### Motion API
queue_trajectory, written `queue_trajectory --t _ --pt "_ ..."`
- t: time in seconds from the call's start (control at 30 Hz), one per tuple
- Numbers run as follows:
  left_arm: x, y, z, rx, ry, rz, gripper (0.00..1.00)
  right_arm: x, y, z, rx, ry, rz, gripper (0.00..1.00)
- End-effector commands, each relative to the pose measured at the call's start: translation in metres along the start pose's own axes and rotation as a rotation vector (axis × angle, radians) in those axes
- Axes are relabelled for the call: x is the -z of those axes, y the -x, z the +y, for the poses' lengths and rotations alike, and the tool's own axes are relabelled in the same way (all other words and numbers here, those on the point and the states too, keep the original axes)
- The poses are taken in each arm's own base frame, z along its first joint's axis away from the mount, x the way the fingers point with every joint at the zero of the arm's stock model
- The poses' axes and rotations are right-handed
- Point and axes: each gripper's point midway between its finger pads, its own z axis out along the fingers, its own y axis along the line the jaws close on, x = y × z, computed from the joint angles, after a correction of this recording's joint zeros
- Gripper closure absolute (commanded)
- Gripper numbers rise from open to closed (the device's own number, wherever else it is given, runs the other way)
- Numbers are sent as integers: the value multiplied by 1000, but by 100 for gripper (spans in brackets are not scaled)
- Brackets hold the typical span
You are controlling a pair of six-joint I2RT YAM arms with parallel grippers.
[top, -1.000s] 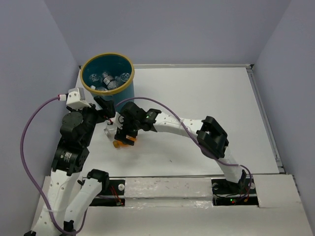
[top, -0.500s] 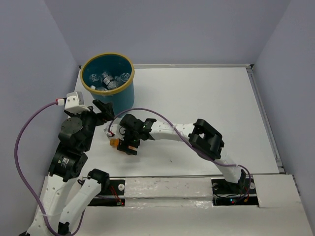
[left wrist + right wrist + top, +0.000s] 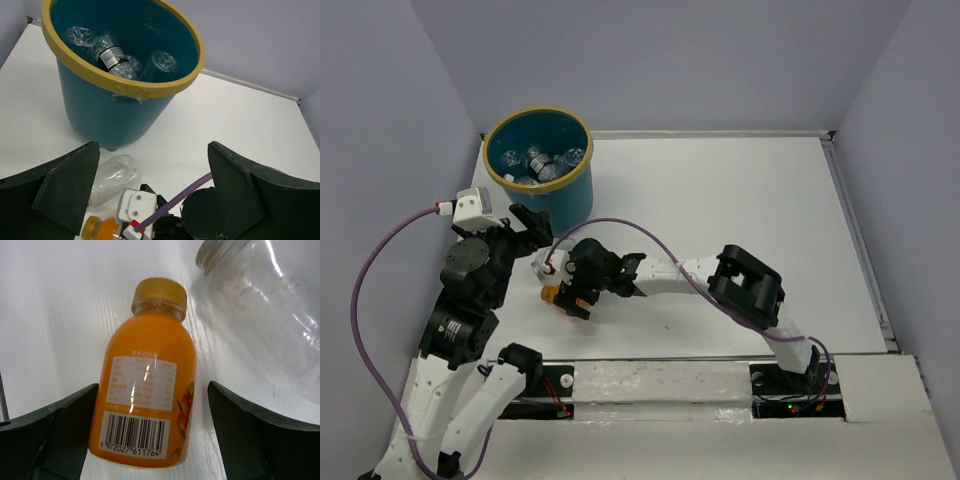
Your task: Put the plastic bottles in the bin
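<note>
An orange bottle (image 3: 145,400) with an orange cap lies on the white table, cap pointing away, between the fingers of my right gripper (image 3: 152,387). That gripper is open; its left finger is at the bottle's side and its right finger stands apart. From above, the orange bottle (image 3: 551,295) peeks out left of my right gripper (image 3: 570,298). A clear bottle (image 3: 265,305) lies just beyond it, also lying by the bin's foot as the clear bottle (image 3: 112,182). The teal bin (image 3: 100,115) holds several bottles (image 3: 117,57). My left gripper (image 3: 152,155) hangs open and empty facing the bin.
The bin (image 3: 575,195) stands at the table's back left corner, against the grey wall. My right arm's purple cable (image 3: 175,200) and white wrist camera (image 3: 134,210) lie close under my left gripper. White table surface stretches to the right.
My right gripper has shifted slightly back toward me, down over the orange bottle, its jaws narrowing a little and widening again. The left arm drew back slightly, then held still.
</note>
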Motion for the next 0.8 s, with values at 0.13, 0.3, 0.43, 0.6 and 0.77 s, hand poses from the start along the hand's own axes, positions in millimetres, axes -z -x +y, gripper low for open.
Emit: queue_trajectory --t 0.13,0.3,0.43,0.6,0.77 --pt "1 -10 7 22 29 17 1 9 56 4 13 -39 -216 35" --pt "3 -18 12 42 49 41 1 54 77 13 -7 -68 -312 61" --pt "1 -28 13 38 58 77 1 113 96 11 -16 -145 -405 63" --pt "0 -34 12 43 53 105 1 194 115 -7 -22 -322 -524 69" --pt "-5 -52 6 75 40 176 2 262 160 -51 -28 -517 -659 71"
